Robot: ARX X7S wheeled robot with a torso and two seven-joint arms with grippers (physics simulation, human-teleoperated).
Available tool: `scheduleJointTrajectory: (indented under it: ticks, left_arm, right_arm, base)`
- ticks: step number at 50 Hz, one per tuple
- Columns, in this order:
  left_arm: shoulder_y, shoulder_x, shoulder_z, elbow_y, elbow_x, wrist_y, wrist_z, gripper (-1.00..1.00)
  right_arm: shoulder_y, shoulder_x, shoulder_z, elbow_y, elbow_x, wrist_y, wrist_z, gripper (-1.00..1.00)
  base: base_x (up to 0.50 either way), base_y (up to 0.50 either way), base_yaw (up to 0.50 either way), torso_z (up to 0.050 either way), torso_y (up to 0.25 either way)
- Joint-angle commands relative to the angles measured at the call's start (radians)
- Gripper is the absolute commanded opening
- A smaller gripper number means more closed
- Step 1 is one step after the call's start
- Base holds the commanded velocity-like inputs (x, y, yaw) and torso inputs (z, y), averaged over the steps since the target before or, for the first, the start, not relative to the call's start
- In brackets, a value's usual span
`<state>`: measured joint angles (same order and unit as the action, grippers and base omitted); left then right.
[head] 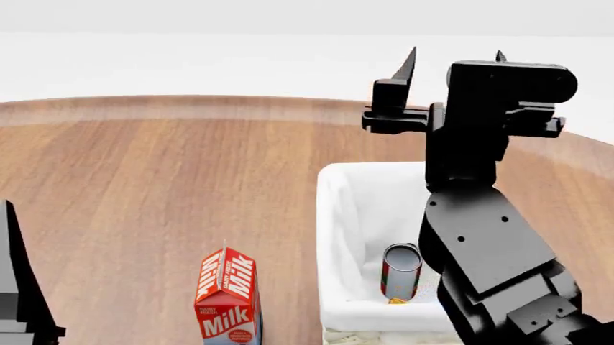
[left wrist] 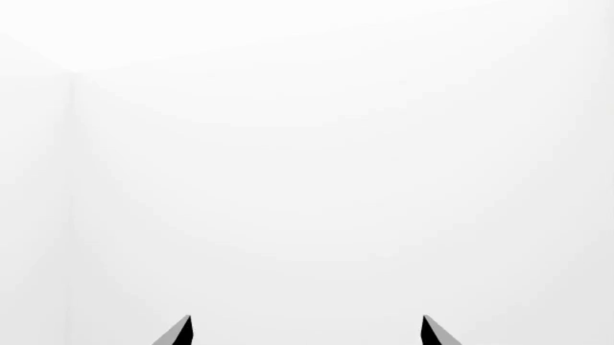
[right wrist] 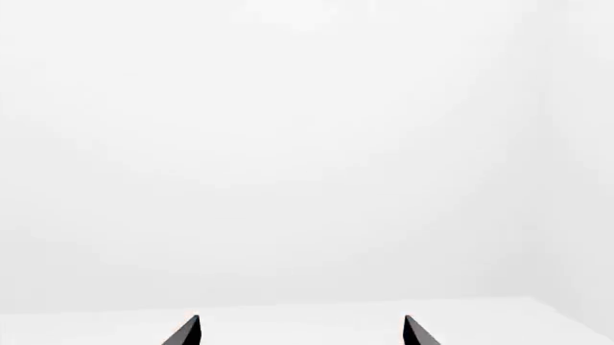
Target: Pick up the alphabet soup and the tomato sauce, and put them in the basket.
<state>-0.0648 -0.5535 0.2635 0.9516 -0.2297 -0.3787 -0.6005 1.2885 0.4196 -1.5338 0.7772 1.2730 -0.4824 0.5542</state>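
A round wooden table (head: 144, 187) fills the head view under a blank white room. Nearest stand a milk carton (head: 228, 295) and, just right of it, the basket (head: 338, 237), where the tomato sauce (head: 401, 270) stands upright inside, seemingly delivered; the alphabet soup is not visible. Farther back, the right gripper (head: 451, 63) is raised above the basket, jaws wide and empty, probably clearing it; the left gripper (left wrist: 305, 329) likewise gapes on nothing.
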Motion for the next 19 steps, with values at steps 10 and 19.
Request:
scheduleJointTrajectory:
  ticks: [10,19]
  left_arm:
    - [0.002,0.0,0.011,-0.022,0.005,0.021,0.0,1.0]
    - [-0.004,-0.001,0.013,-0.017,0.001,0.014,-0.002,1.0]
  right_arm:
    - [0.046,0.147,-0.023,-0.321,-0.181,-0.108,0.255,1.0]
    - [0.085,0.222,-0.028,-0.498,-0.245,-0.101,0.347,1.0]
  base:
    - [0.0,0.0,0.0,0.0,0.0]
    - [0.0,0.0,0.0,0.0,0.0]
